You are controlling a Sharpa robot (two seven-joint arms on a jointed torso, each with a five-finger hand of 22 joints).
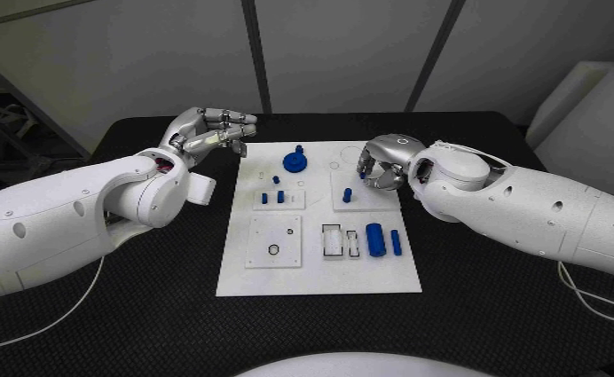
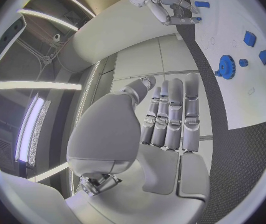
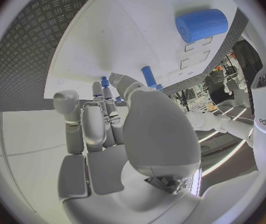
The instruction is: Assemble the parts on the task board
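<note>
Left hand off board's left corner, fingers straight together, holding nothing, waiting. Right hand hovers, fingers curled, empty, over peg on board, probably readying pick-up.

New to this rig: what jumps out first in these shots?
The white task board lies mid-table, dotted with small blue parts: a gear near its far edge and a fat cylinder toward its right side. The left hand hovers off the board's far-left corner with its fingers together, holding nothing. The right hand hangs curled above the board's far-right part, close to a small upright peg.
</note>
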